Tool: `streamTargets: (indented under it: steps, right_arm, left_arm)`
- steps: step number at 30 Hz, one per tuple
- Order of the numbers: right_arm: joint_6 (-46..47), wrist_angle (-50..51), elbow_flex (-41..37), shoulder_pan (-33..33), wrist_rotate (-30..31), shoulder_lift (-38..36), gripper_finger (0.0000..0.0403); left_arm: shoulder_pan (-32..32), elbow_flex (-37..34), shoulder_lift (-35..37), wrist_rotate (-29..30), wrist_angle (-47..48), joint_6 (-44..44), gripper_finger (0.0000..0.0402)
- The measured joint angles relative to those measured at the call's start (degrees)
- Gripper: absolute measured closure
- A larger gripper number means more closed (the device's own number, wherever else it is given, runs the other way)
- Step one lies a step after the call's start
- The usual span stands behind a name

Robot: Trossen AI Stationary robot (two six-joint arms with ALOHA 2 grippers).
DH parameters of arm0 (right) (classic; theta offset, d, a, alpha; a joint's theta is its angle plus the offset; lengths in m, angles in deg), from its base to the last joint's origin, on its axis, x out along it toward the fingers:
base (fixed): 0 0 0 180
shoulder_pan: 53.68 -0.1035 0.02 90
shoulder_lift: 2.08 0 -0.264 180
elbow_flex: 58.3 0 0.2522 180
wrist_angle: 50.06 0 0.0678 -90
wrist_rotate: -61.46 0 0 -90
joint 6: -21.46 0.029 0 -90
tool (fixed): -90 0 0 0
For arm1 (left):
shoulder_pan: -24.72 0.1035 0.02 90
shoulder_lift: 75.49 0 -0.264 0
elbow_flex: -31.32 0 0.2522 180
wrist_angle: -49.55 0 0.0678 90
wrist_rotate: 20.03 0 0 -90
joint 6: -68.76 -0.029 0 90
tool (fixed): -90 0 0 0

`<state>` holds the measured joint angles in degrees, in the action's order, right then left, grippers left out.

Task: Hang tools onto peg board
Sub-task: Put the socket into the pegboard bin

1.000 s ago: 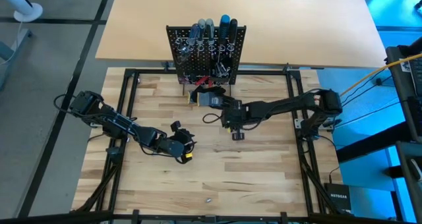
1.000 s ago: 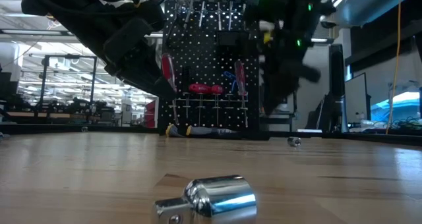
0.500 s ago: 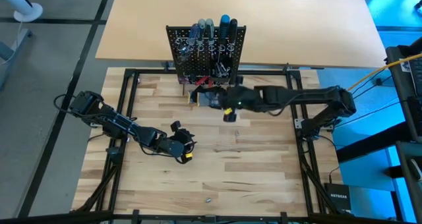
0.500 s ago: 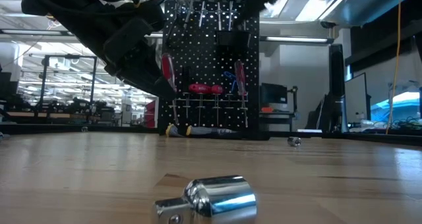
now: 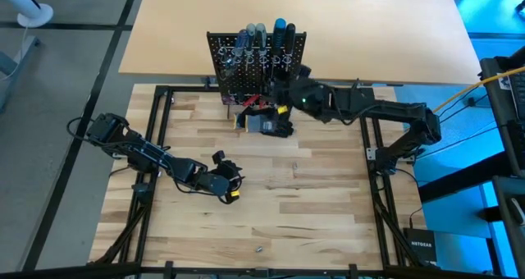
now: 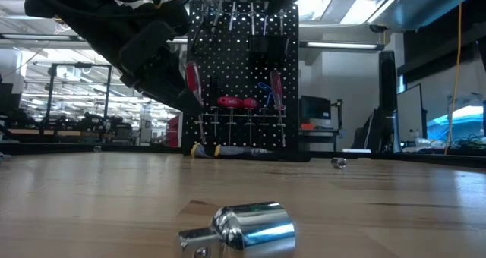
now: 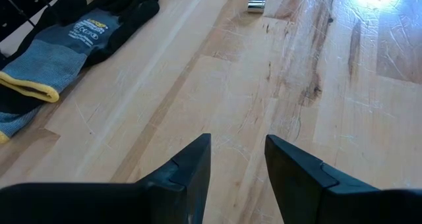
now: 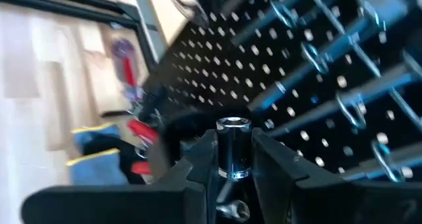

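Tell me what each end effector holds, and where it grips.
Right end effector pinches a silver metal piece by its sides, at the peg board. Left end effector holds nothing.

**Even Light Overhead, Glare and Blur Up Close**

The high view was evenly and brightly lit, with a strong blue cast along the right edge and only soft shadows under the arms. In the low view the room's ceiling lights shone behind the peg board, leaving it and the arm before it as dark silhouettes; the near silver metal piece caught bright highlights and looked soft. A white glare patch burned out the bench in the left wrist view. The right wrist view was smeared by blur, only the shiny socket reading sharp.
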<state>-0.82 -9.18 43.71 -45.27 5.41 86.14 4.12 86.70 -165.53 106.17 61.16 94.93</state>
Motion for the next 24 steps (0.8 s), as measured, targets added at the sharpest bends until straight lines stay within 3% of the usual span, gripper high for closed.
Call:
streamTargets:
  steps: [7, 17, 24]
  right_arm:
    - [5.24, 1.14, 0.00, 3.92, -1.68, 0.02, 0.0316]
    - [6.93, 1.81, 0.00, 4.34, -3.48, 0.02, 0.0204]
    - [7.48, 5.91, -0.02, 1.01, -1.92, -1.05, 0.0174]
  left_arm:
    - [0.00, -0.01, 0.00, -0.02, 0.00, -0.02, 0.0268]
    - [0.01, -0.02, 0.00, 0.00, 0.00, -0.02, 0.0268]
    - [0.02, -0.01, 0.00, -0.01, 0.04, -0.02, 0.0268]
